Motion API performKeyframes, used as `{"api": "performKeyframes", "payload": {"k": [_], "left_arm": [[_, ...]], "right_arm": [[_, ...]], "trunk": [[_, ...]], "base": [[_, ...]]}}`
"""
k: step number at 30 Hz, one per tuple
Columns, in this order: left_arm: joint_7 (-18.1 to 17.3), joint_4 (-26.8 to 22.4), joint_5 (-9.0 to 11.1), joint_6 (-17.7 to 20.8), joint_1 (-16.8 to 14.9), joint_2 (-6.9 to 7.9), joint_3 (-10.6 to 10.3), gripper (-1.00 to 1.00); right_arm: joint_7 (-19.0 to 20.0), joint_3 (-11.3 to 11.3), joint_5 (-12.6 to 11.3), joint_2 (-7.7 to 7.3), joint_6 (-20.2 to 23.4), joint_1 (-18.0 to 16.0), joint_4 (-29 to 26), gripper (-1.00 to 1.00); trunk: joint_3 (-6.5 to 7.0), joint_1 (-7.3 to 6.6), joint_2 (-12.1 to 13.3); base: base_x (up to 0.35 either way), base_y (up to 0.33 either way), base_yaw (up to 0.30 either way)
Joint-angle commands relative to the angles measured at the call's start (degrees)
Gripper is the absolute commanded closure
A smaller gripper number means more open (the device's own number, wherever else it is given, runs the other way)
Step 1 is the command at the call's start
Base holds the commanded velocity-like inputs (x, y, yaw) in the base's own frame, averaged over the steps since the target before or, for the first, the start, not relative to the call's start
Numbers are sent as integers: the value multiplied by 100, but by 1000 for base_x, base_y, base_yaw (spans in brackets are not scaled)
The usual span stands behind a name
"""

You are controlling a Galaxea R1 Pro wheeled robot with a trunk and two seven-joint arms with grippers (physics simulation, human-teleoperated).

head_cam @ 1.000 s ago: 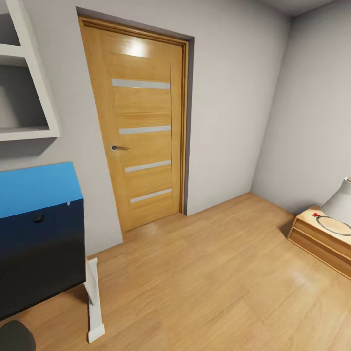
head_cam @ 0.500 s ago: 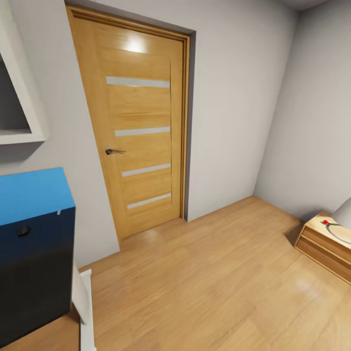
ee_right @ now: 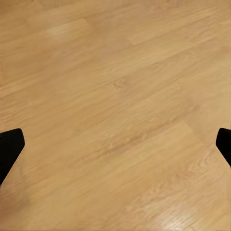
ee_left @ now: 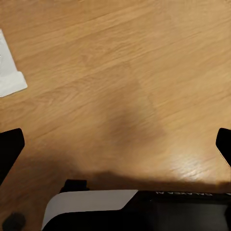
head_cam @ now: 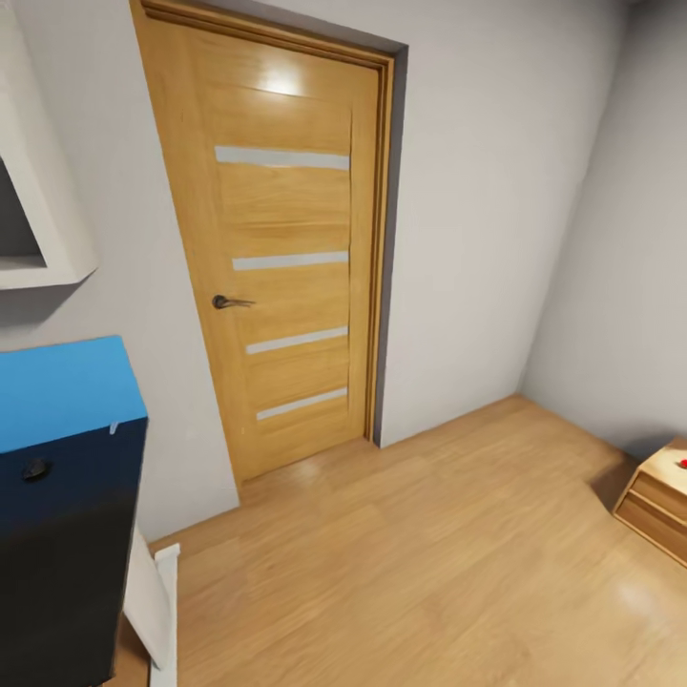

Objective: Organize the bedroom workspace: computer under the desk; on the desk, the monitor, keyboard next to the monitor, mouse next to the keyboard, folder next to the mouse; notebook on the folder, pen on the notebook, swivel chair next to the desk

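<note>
Head cam first: we're looking at the oak door [head_cam: 286, 239] of the bedroom, shut, with four pale horizontal strips across it and a dark lever handle [head_cam: 229, 302] on its left side. Pale grey walls [head_cam: 477, 219] on both sides, light wood floor [head_cam: 410, 563] spreading out below. Down in the left corner there's a dark cabinet-looking thing with a bright blue top [head_cam: 62, 391] and a small round knob [head_cam: 36, 468] on its dark front, can't really tell what it is. A white leg or panel [head_cam: 157, 601] stands on the floor right beside it. Above that, a white shelf frame [head_cam: 43, 229] hangs on the wall. At the far right edge a low light-wood unit [head_cam: 658, 501] pokes in, with a tiny red thing [head_cam: 681, 464] on top.

Left wrist cam: the left gripper [ee_left: 115, 149] is spread wide, dark fingertips [ee_left: 9, 147] sitting at opposite edges with nothing between them, just floor under it. A white scrap of something [ee_left: 9, 72] lies on the boards at one side, partly cut off.

Right wrist cam: the right gripper [ee_right: 115, 149] is the same story, fingers wide apart, nothing held, plain wood floor beneath

As for the task stuff, the only piece I can place is the bedroom itself
</note>
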Motion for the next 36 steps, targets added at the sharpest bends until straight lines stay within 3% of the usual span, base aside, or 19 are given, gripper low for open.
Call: {"api": "performKeyframes", "payload": {"k": [1, 11, 20, 36], "left_arm": [[3, -8, 29, -7, 2, -1, -7, -100], [3, -5, 29, -7, 2, -2, -8, -100], [3, -4, 29, -7, 2, -4, -8, -100], [2, 34, 29, -4, 2, -4, -14, -100]], "right_arm": [[-10, 0, 2, 0, -16, -3, 1, -100], [-10, 0, 4, 1, -89, -3, 3, -100], [-10, 17, 5, 1, -567, -3, 40, -100], [-10, 18, 5, 1, -640, -3, 42, -100]], "trunk": [[-5, 4, -3], [-5, 4, -3], [-5, 4, -3], [6, 4, -3]], "base": [[327, -85, 247], [327, -93, 262], [327, -98, 271], [287, -167, 274]]}}
